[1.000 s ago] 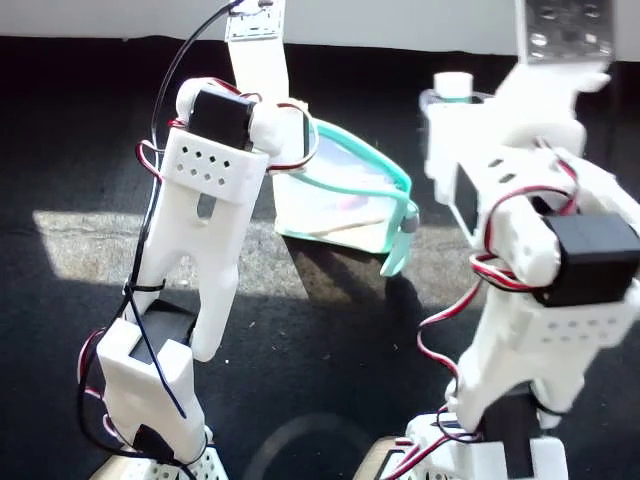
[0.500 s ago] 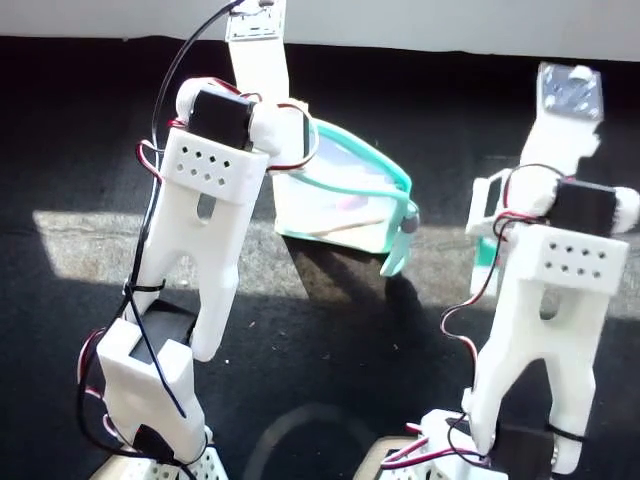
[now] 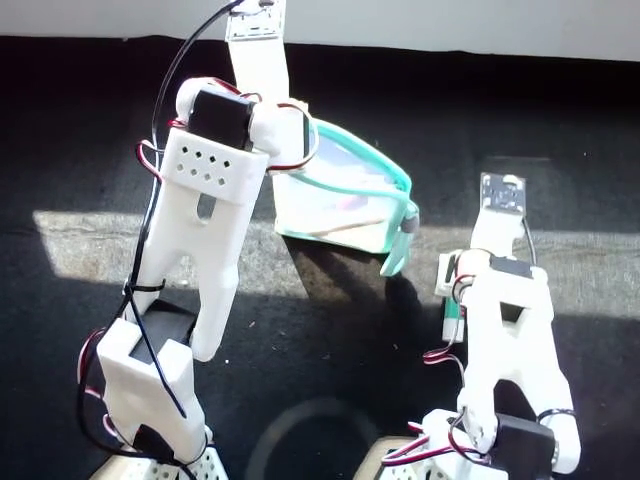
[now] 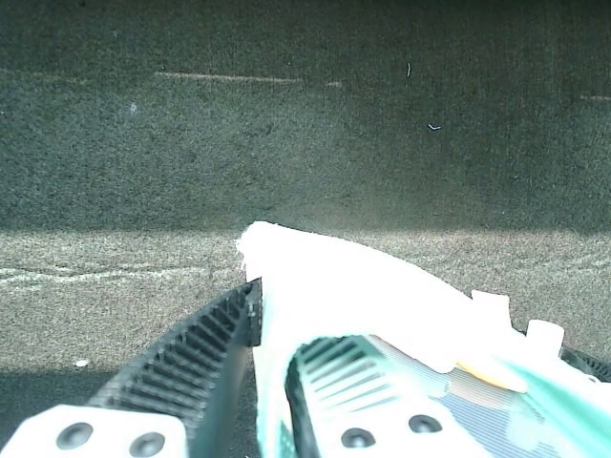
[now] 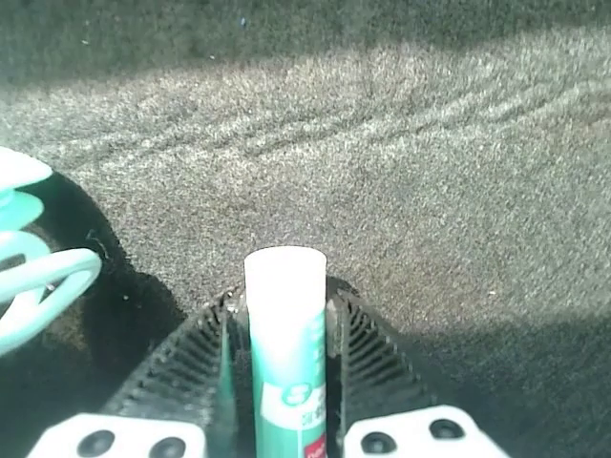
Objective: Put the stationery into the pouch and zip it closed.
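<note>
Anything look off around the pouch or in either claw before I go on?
Nothing spilled or damaged. The pouch sits tilted with its mouth open, one edge pinched in the left claw, stationery visible inside. The right claw grips a glue stick squarely, apart from the pouch.

High camera looks down over the table (image 3: 80, 130); close wrist cameras each catch the pouch (image 3: 335, 205).

A dark, felt-like table covering (image 3: 90, 130) lies crossed by a bright band of sunlight (image 3: 80, 250); a white strip (image 3: 420, 25) runs along its far edge.
</note>
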Robot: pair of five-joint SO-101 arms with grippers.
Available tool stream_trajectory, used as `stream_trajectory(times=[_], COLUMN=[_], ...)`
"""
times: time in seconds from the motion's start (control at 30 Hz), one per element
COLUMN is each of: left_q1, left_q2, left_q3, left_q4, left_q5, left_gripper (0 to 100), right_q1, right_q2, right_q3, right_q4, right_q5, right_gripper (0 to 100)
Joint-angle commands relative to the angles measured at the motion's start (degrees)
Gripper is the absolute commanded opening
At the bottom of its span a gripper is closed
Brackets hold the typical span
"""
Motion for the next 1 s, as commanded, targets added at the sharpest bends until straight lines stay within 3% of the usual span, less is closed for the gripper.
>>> stream_trajectory(times=[0.0,0.2,0.67,0.97], left_q1=[-0.57,-0.57,-0.84,-0.84], left_q2=[1.45,1.54,1.54,1.63], left_q3=[1.54,1.54,1.54,1.54], left_q4=[0.44,0.44,0.35,0.35], left_q5=[-0.35,-0.35,-0.35,-0.35], left_gripper=[1,1,1,1], right_q1=[0.31,0.22,0.48,0.48], right_q2=[-1.63,-1.63,1.10,18.07], right_q3=[0.31,2.42,-2.33,-21.85], right_q4=[-0.75,-0.75,-0.48,13.85], right_q5=[3.96,4.92,4.92,4.84], right_gripper=[1.9,16.6,16.6,16.6])
